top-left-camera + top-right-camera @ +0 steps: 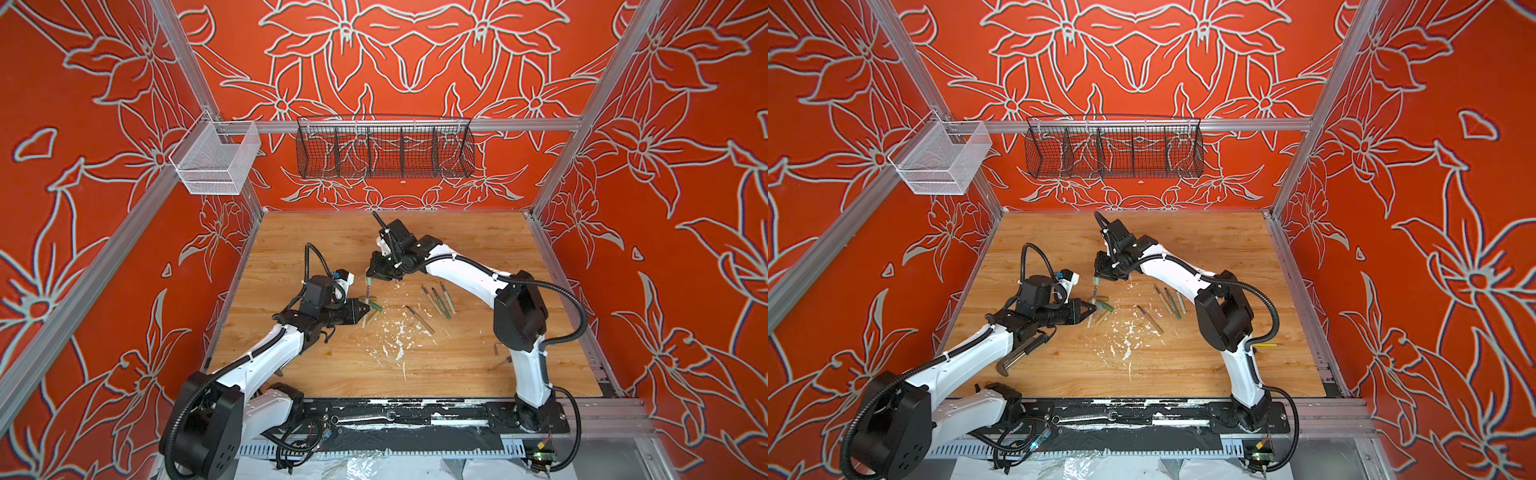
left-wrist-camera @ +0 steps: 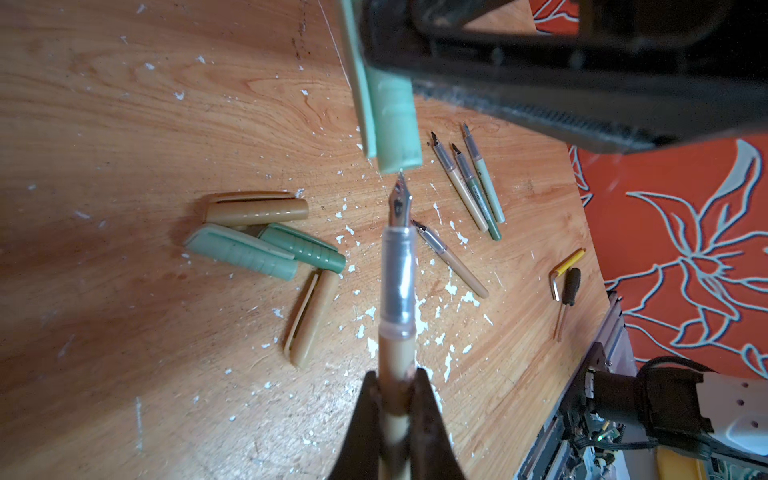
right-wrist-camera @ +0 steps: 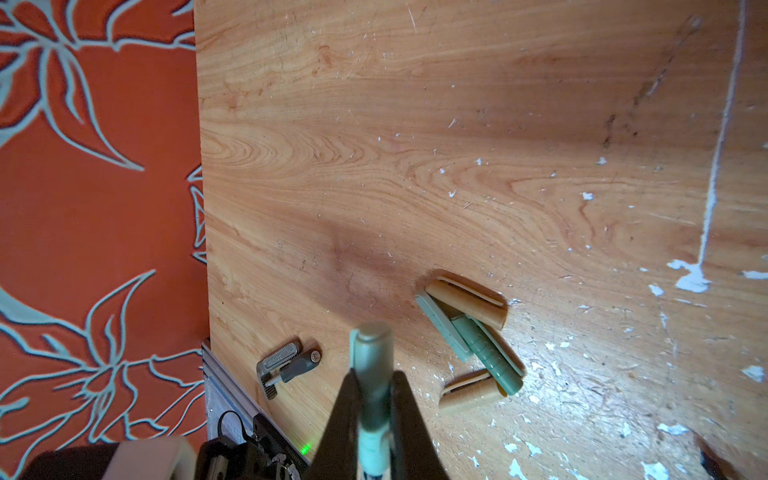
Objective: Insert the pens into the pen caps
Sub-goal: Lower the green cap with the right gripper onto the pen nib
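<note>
My left gripper [image 2: 395, 376] is shut on a tan pen [image 2: 397, 291] with a clear grip section. Its nib just touches the open mouth of a pale green pen cap [image 2: 395, 124]. My right gripper [image 3: 374, 376] is shut on that pale green cap [image 3: 372, 353] and holds it over the table. In both top views the left gripper [image 1: 368, 309] sits just in front of the right gripper [image 1: 370, 278]. Several loose caps, tan [image 2: 257, 210], pale green [image 2: 241, 251] and dark green [image 2: 303, 249], lie in a cluster below. Several loose pens [image 2: 469, 183] lie to the right of them.
A yellow-ended hex key [image 2: 565, 270] and a black-handled screwdriver [image 2: 571, 286] lie near the table's right edge. A small wrench [image 3: 286, 365] lies on the front rail. White paint flakes [image 1: 399, 336] dot the wooden table [image 1: 457, 249]. A black wire basket [image 1: 384, 147] and a white basket [image 1: 214, 160] hang on the frame.
</note>
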{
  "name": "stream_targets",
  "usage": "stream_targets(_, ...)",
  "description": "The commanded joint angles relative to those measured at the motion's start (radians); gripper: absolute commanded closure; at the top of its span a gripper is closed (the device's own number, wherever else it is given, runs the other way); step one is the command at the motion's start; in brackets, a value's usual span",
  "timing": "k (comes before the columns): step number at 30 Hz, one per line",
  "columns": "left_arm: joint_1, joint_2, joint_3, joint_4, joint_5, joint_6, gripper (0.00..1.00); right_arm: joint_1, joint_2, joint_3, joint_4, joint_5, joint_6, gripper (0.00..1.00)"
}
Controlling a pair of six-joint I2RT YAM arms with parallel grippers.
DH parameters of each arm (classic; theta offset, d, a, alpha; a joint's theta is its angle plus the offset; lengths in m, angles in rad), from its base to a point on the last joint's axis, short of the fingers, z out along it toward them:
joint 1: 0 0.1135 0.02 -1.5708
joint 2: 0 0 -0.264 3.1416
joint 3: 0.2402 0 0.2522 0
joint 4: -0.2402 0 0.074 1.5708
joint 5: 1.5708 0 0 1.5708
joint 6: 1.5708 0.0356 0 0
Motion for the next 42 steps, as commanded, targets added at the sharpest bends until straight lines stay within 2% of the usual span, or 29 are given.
stream_targets(1, 0.007, 0.012, 0.004, -0.013, -0.001, 0.003, 1.0, 0.006, 0.018, 0.041, -0.019, 0.007, -0.012, 0.9)
stream_targets(18, 0.043, -0.024, -0.01, 0.024, 0.032, -0.007, 1.0, 0.011, 0.026, 0.052, -0.04, 0.008, -0.046, 0.91)
stream_targets(27, 0.044, 0.005, -0.003, 0.026, 0.065, -0.004, 1.0, 0.012, 0.038, 0.071, -0.036, -0.003, -0.045, 0.9)
stream_targets(42, 0.045, 0.017, 0.0, 0.021, 0.053, -0.006, 1.0, 0.021, 0.032, 0.071, -0.032, -0.008, -0.057, 0.9)
